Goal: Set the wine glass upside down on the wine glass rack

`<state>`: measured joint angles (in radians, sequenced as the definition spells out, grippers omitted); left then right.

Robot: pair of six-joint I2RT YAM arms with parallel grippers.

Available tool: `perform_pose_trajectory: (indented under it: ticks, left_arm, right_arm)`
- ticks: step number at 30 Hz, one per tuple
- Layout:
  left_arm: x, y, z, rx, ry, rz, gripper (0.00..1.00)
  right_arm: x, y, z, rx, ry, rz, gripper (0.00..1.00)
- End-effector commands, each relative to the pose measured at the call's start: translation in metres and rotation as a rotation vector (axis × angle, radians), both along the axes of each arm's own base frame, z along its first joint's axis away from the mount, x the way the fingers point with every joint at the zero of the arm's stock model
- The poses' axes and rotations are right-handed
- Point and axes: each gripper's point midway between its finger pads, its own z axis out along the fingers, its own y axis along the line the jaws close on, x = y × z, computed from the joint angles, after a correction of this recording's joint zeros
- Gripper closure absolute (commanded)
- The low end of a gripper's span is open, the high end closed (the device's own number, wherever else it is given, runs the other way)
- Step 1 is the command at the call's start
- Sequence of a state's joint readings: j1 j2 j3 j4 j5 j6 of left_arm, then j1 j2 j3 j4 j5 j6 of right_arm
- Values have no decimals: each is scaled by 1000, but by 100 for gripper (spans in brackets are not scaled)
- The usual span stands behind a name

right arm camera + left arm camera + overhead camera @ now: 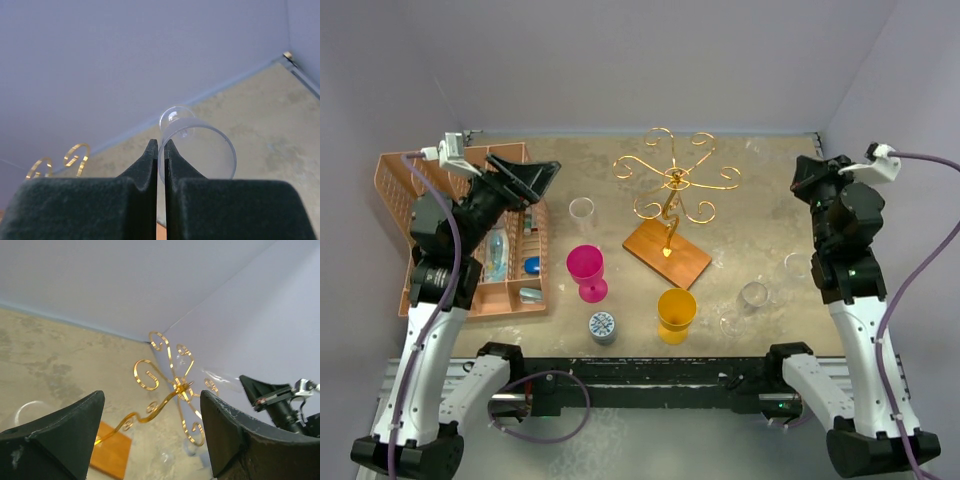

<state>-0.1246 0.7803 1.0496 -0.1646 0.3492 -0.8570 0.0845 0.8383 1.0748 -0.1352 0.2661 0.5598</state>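
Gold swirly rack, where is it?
In the top view, the wine glass rack stands mid-table, right of the pink glass and behind the yellow cup.

Gold wine glass rack [668, 235] (wooden base)

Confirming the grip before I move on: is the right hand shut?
Shut. The right hand shows its fingers together in the wrist view, pinching the wall of the clear wine glass.

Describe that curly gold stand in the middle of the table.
The wine glass rack is shiny gold wire: curled scroll arms fan out from the top of a bent central post, fixed to a flat rectangular brown wooden base. It stands upright in the middle of the table, base set diagonally. No glass hangs on it; nothing else touches it.
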Motion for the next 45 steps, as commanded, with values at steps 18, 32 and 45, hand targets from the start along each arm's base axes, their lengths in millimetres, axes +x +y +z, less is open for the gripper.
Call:
perform_pose_trajectory:
  ticks: [18,32,45]
  left_arm:
    - [41,-160,116,-465,-99,-326,29]
    - [65,-242,101,-634,45,-181,33]
    - [71,-249,114,-749,42,-151,43]
  right_arm:
    - [-60,54,143,294,-699,370,100]
    - [-80,74,148,377,-712,517,100]
    - [-95,91,146,356,-694,627,100]
